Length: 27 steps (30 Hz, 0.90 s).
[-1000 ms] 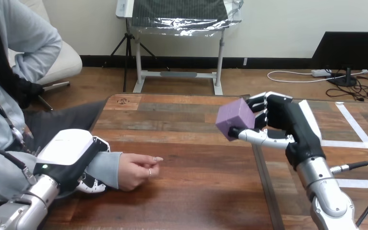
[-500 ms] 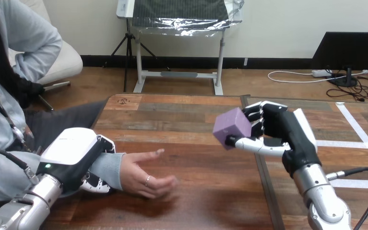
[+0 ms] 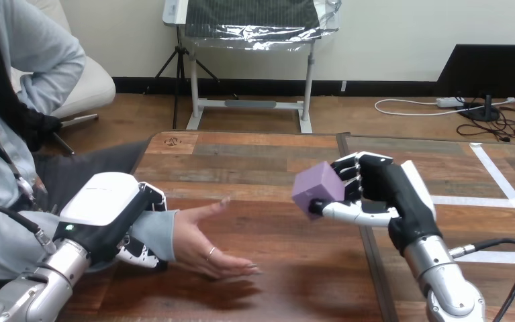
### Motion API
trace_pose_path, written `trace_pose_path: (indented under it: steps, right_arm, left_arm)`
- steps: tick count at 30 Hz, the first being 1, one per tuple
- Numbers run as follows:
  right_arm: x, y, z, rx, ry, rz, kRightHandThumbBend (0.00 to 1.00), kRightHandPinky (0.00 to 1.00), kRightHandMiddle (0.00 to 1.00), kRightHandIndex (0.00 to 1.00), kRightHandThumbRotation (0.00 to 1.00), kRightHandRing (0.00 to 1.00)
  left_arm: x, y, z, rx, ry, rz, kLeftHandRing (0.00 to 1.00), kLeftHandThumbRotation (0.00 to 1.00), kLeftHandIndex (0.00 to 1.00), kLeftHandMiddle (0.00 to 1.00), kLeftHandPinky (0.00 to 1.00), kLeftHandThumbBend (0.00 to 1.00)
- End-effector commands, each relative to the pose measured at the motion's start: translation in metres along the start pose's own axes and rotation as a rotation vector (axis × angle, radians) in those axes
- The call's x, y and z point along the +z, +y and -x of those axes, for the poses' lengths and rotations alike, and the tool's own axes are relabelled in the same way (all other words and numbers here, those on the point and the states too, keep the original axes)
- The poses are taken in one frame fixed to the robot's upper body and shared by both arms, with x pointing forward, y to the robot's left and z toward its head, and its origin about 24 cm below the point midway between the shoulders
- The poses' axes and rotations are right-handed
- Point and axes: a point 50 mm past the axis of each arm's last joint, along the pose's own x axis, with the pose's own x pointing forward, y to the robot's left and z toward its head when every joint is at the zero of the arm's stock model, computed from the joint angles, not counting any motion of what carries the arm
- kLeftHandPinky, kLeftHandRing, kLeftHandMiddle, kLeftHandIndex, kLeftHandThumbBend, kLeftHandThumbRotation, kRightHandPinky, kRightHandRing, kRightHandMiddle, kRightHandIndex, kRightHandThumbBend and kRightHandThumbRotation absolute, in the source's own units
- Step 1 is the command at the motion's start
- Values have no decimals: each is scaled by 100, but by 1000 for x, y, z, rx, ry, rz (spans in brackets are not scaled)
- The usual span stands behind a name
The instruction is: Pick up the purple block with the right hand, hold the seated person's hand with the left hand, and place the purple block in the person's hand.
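Head view | right hand [image 3: 382, 191] fingers [image 3: 347, 176] pinch purple block [image 3: 316, 189], moved nearer | person's hand [image 3: 204, 245] opened, left hand [image 3: 103, 211] clasping wrist [image 3: 160, 231] | placement next

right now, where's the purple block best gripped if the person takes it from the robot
Probably by its bare left and top faces, coming from the view's left. The purple block sits tilted in the right hand, whose fingers cover its right side and whose thumb presses its lower edge, so only those faces are free.
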Motion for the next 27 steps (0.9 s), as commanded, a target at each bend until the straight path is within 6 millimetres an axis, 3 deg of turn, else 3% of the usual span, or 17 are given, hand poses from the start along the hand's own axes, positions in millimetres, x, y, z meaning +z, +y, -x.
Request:
trace_pose_path:
  steps: [1,27]
  right_arm:
    - [31,6,-26,16,-130,0,74,34,46,49,0,39]
    - [26,35,-20,101,-119,-24,76,32,43,48,0,37]
  left_arm:
    - [13,33,-21,147,-92,14,30,0,34,34,28,89]
    - [23,43,-26,164,-129,-12,30,0,34,33,29,87]
